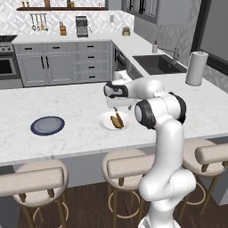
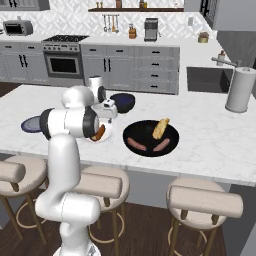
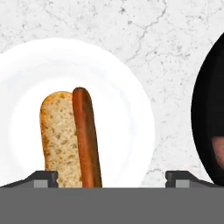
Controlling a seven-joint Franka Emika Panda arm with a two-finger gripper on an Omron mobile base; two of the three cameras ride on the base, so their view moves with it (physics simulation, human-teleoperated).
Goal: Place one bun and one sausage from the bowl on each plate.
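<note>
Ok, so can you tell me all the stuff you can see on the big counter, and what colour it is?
white plate: one, white, on the counter under the claw
bun: one on the white plate, tan; one more in the black bowl
sausage: one on the white plate beside the bun, reddish brown; two more in the black bowl
black bowl: one, black, right of the white plate
blue plate: one, dark blue-grey, to the left, nothing on it
blue bowl: one, dark blue, behind the arm
paper towel roll: one, white, near the sink
claw: one, dark tips, open above the white plate
</note>
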